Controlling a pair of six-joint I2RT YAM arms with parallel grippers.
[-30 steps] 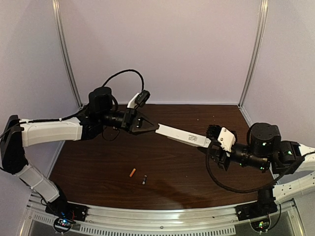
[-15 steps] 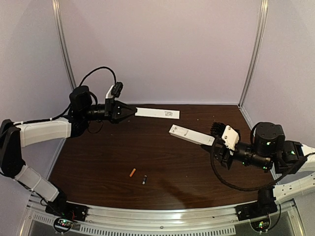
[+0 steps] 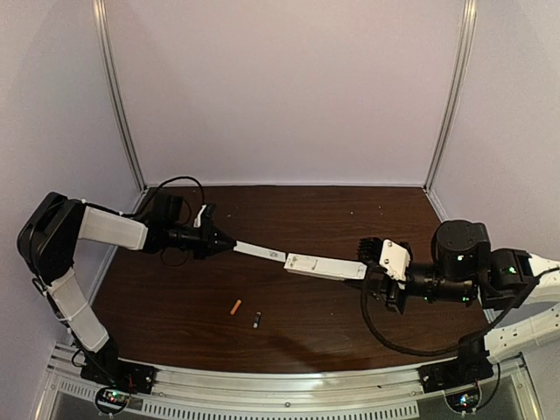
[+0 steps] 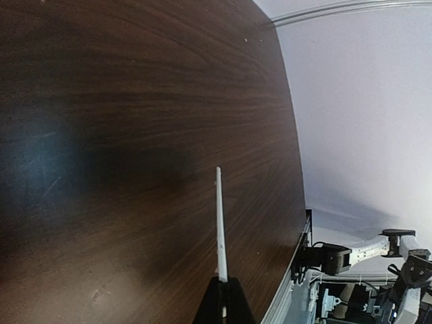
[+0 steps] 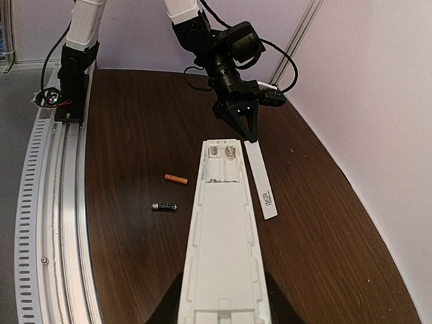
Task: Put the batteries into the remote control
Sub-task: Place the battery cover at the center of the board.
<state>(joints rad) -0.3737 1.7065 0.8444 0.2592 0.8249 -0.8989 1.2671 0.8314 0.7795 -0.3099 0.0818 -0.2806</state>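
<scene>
My right gripper (image 3: pixel 374 268) is shut on one end of the white remote control (image 3: pixel 322 265) and holds it above the table. In the right wrist view (image 5: pixel 223 312) the remote (image 5: pixel 223 229) faces back-side up, its empty battery bay (image 5: pixel 224 162) open at the far end. My left gripper (image 3: pixel 224 244) is shut on a thin white cover strip (image 3: pixel 259 253), seen edge-on in the left wrist view (image 4: pixel 219 229). The strip (image 5: pixel 262 183) lies low beside the remote's far end. The orange battery (image 3: pixel 235 307) and black battery (image 3: pixel 256 320) lie loose on the table, also in the right wrist view (image 5: pixel 175 178) (image 5: pixel 164 206).
The dark wooden table (image 3: pixel 306 210) ends at a metal rail (image 3: pixel 289 394) in front, with pale walls at the back and sides. The left arm (image 3: pixel 109 229) reaches in from the left edge, the right arm (image 3: pixel 464 271) from the right.
The left gripper pulled the cover strip off the remote, moved it left, then brought it down beside the remote's end. The right gripper shifted the remote slightly left.
</scene>
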